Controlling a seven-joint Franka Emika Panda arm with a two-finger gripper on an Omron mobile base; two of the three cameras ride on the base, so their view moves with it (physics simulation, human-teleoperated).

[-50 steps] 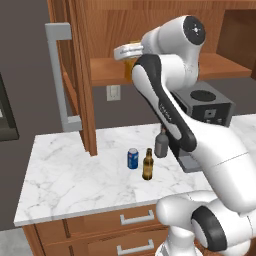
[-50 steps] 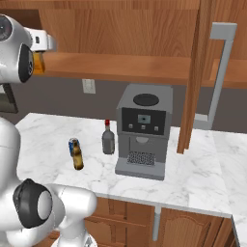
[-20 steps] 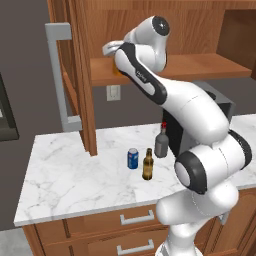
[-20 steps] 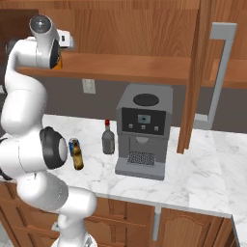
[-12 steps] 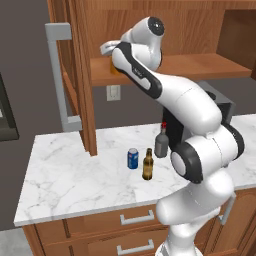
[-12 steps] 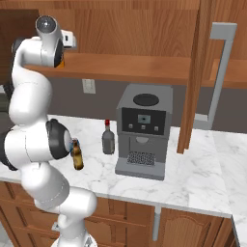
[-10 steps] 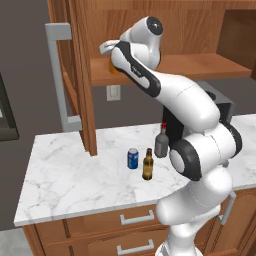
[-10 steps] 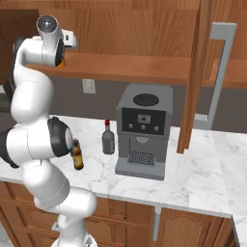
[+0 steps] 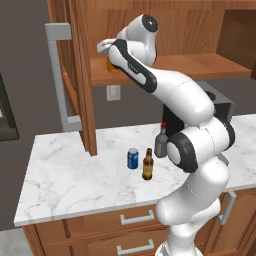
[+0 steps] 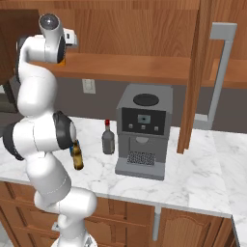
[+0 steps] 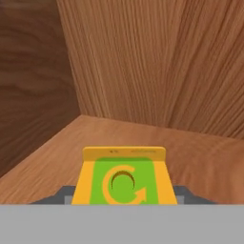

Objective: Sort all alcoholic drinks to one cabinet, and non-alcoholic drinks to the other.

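Orange juice carton (image 11: 124, 181) inside wooden cabinet (image 11: 143, 62)

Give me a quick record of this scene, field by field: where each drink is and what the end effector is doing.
end effector: inside the upper cabinet, over its wooden shelf
yellow-orange juice carton with green top: at the end effector, above the shelf
grip: cannot tell
small blue soda can: standing on the white marble counter
slim brown glass beer bottle: counter, beside the can
squat grey bottle with red cap: counter, beside the grey coffee machine

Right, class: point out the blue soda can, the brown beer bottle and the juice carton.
blue soda can (image 9: 132, 158), left base view, its side.
brown beer bottle (image 9: 147, 165), left base view, its body.
juice carton (image 11: 125, 182), hand view, its green top.
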